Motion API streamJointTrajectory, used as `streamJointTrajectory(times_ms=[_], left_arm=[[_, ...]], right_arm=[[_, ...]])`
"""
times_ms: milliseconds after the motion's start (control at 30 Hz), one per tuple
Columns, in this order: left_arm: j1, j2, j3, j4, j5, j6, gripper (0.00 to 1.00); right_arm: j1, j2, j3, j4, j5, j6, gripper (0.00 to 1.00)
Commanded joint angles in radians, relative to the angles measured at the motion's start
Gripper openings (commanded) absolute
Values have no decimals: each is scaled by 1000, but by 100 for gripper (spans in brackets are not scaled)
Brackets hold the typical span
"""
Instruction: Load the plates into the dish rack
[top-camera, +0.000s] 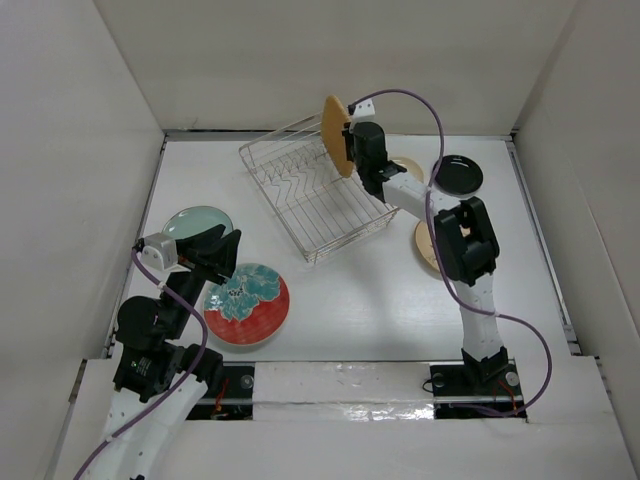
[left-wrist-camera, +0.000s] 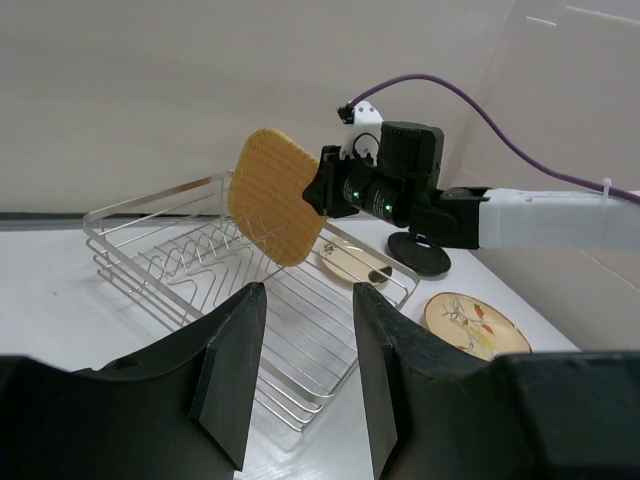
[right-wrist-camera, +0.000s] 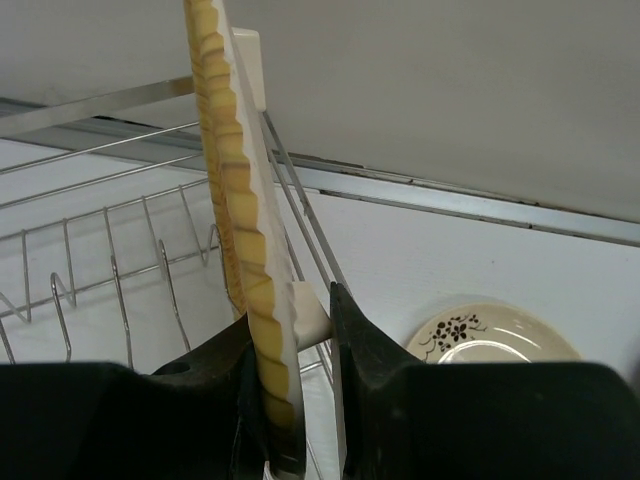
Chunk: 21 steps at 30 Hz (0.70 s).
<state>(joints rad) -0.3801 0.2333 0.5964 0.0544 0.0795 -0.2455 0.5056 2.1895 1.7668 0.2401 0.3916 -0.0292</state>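
My right gripper (top-camera: 352, 142) is shut on the rounded-square wooden plate (top-camera: 336, 135), holding it on edge above the far right corner of the silver wire dish rack (top-camera: 310, 195). In the right wrist view the plate (right-wrist-camera: 235, 200) stands edge-on between the fingers (right-wrist-camera: 288, 315), over the rack's prongs (right-wrist-camera: 100, 260). The left wrist view shows the plate (left-wrist-camera: 272, 195) tilted above the rack (left-wrist-camera: 200, 270). My left gripper (top-camera: 218, 252) is open and empty (left-wrist-camera: 305, 350), raised just beyond the red plate with teal flowers (top-camera: 247, 303). The rack holds no plates.
A pale teal plate (top-camera: 197, 222) lies at the left. A small black plate (top-camera: 457, 175) and a small cream plate (right-wrist-camera: 495, 335) lie right of the rack. A beige speckled plate (left-wrist-camera: 472, 323) lies partly under the right arm. White walls enclose the table.
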Motion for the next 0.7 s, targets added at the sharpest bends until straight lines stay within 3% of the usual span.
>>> streamJointTrajectory(times_ms=[0, 33, 100, 133, 233, 300, 433, 500, 667], left_arm=[[-5, 8, 2, 35, 14, 0, 37], [-5, 9, 2, 35, 14, 0, 37], [-5, 9, 2, 35, 14, 0, 37], [-5, 9, 2, 36, 16, 2, 37], [-5, 8, 2, 36, 16, 2, 37], [-5, 6, 2, 36, 17, 0, 37], [-5, 3, 2, 38, 22, -5, 37], [-5, 0, 2, 36, 20, -5, 37], [-5, -3, 2, 36, 19, -5, 37]], right_arm=[[7, -5, 66, 65, -11, 8, 0], [7, -5, 69, 54, -7, 17, 0], [7, -33, 44, 54, 1, 28, 10], [-2, -49, 27, 60, -2, 41, 21], [-12, -131, -18, 39, -28, 90, 33], [-22, -157, -39, 22, -48, 98, 33], [-33, -171, 2, -33, -69, 92, 6], [-42, -163, 31, -74, -73, 89, 6], [-42, -129, 77, -117, -79, 77, 27]])
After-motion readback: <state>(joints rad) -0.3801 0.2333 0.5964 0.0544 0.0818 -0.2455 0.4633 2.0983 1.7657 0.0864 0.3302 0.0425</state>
